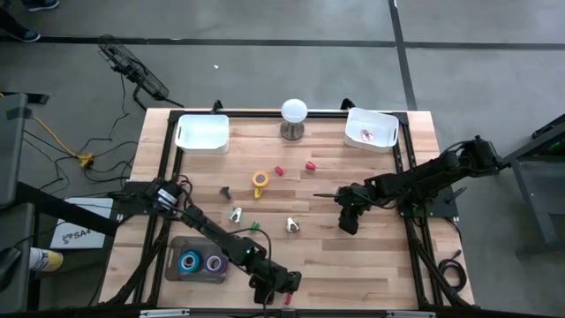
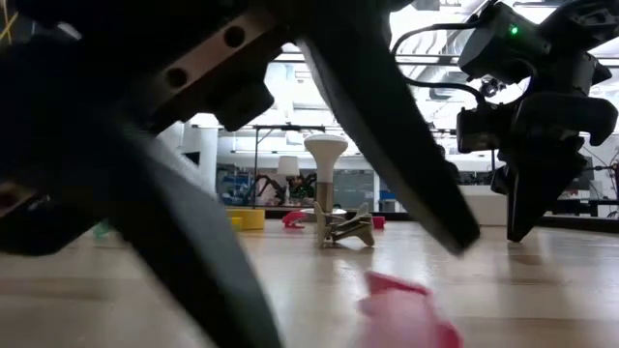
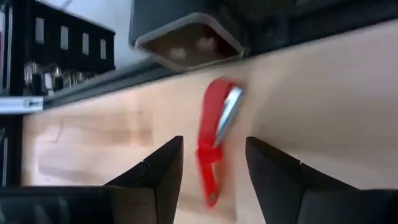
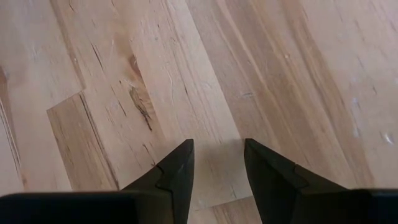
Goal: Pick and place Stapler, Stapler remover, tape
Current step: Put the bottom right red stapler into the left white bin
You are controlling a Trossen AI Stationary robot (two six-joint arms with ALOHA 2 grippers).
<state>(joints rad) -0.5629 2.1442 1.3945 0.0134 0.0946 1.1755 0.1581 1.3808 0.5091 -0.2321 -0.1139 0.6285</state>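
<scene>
A red stapler point(image 3: 214, 140) with a silvery metal strip lies flat on the wood at the table's near edge point(image 1: 288, 299). My left gripper point(image 3: 212, 139) is open and low over it point(image 1: 282, 288), one finger on either side and neither touching. Its fingers fill the foreground of the low view, above the stapler's red blur point(image 2: 406, 311). Blue point(image 1: 189, 261) and purple point(image 1: 214, 262) tape rolls lie in a grey tray point(image 1: 173, 265). A yellow-orange roll point(image 1: 259, 180) lies mid-table. My right gripper point(image 4: 217, 142) is open above bare wood on the right point(image 1: 349, 224).
Two white bins point(image 1: 201, 132) point(image 1: 371, 128) stand at the far edge, with a white-topped stand point(image 1: 294, 115) between them. Small silvery metal pieces point(image 1: 236, 214) point(image 1: 292, 226), red bits point(image 1: 279, 170) point(image 1: 311, 165) and a green bit point(image 1: 252, 228) are scattered mid-table.
</scene>
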